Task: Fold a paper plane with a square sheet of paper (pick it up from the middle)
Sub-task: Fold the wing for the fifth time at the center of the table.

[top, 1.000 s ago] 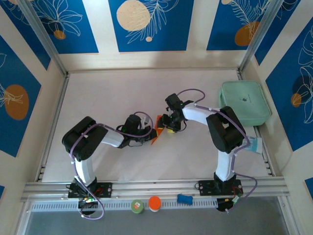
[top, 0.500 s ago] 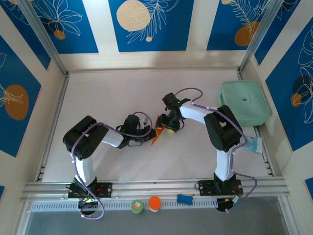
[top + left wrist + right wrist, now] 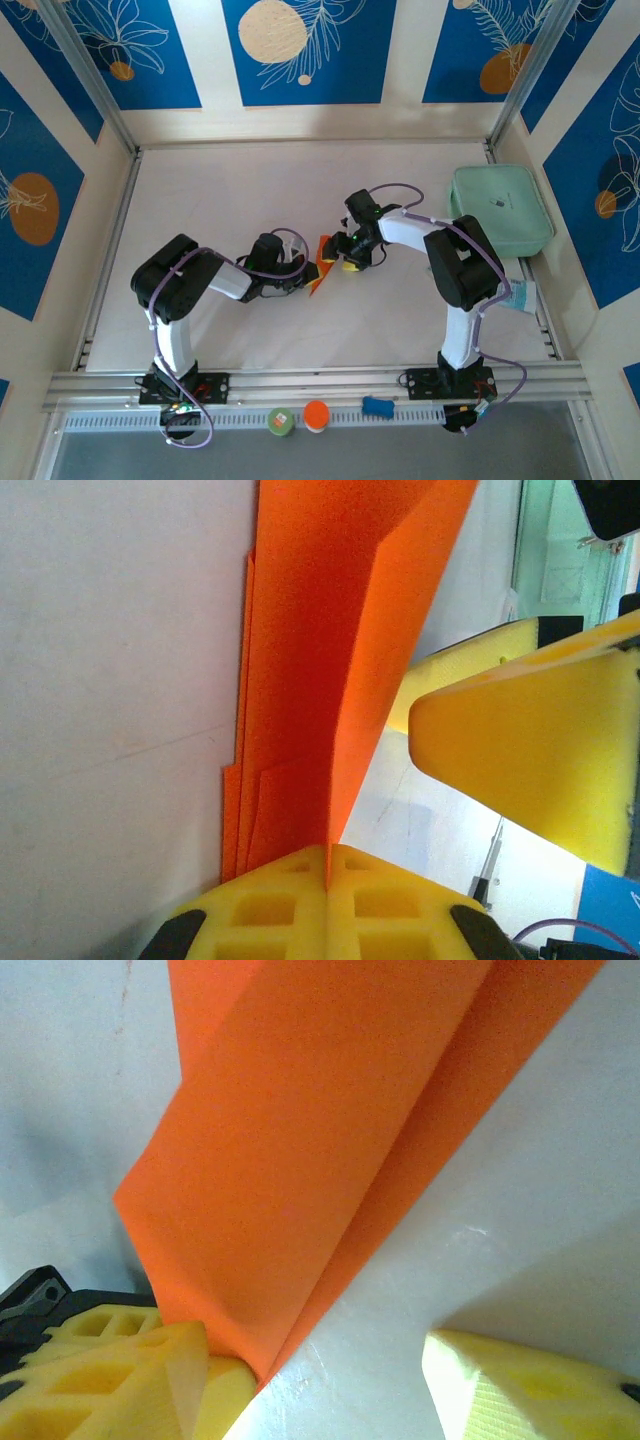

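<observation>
Top external view: the white table (image 3: 200,220) carries the mint-green case (image 3: 500,210) at its far right, well apart from the work. Both arms extend inward and meet near the table's middle. Between them lies the paper plane (image 3: 318,266), an orange, partly folded narrow piece. Its long axis runs roughly near to far, with the pointed end toward the near side. The left gripper (image 3: 327,865) stands at its left and the right gripper (image 3: 315,1348) at its right, so neither arm is nearer.

Left wrist view: the left pads are clenched together on one end of the folded layers, and a flap rises along the crease.

Right wrist view: the right fingers stand well apart, released. One finger (image 3: 130,1380) touches the paper's edge and the other rests over bare table.

Assessment: the coming move turns on the raised flap, which lies toward the right gripper. Pressing or pinching it along the long axis could pull the paper out of the left clamp.

Near rail: a green disc (image 3: 281,421), a round orange disc (image 3: 316,415) and a small blue item (image 3: 377,406).
</observation>
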Tool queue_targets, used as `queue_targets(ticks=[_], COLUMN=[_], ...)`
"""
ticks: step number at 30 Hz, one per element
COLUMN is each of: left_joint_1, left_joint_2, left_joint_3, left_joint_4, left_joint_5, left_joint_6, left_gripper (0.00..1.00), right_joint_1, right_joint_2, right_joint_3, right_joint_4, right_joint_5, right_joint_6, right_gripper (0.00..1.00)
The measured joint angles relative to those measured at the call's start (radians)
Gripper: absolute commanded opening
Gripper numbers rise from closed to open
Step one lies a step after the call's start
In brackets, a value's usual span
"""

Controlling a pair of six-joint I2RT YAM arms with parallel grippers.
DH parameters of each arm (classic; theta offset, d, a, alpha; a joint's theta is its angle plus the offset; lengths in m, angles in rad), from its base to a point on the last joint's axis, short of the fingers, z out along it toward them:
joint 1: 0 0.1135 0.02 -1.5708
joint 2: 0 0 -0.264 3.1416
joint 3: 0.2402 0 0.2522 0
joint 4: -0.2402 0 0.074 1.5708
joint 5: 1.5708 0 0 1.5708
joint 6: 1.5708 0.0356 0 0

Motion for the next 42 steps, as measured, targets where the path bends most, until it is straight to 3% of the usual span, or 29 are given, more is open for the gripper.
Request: queue_targets(ticks=[6,22,42], left_joint_1=[0.0,0.0,0.0], left_joint_2=[0.0,-0.056,-0.083], left_joint_3=[0.0,0.002,0.024], left_joint_4=[-0.001,-0.111,-0.23], left_joint_5=[0.0,-0.021,-0.028], left_joint_6=[-0.002,0.029,0.114], left_gripper=[0.01,0.14,0.11], right_joint_1=[0.013,0.06,0.064], right_joint_2=[0.038,0.126,0.14], right_joint_3=[0.063,0.204,0.218], right_joint_4=[-0.081,-0.244,-0.274], right_joint_5=[0.048,0.167,0.192], right_joint_6=[0.016,0.102,0.118], right_gripper=[0.54,0.58,0.49])
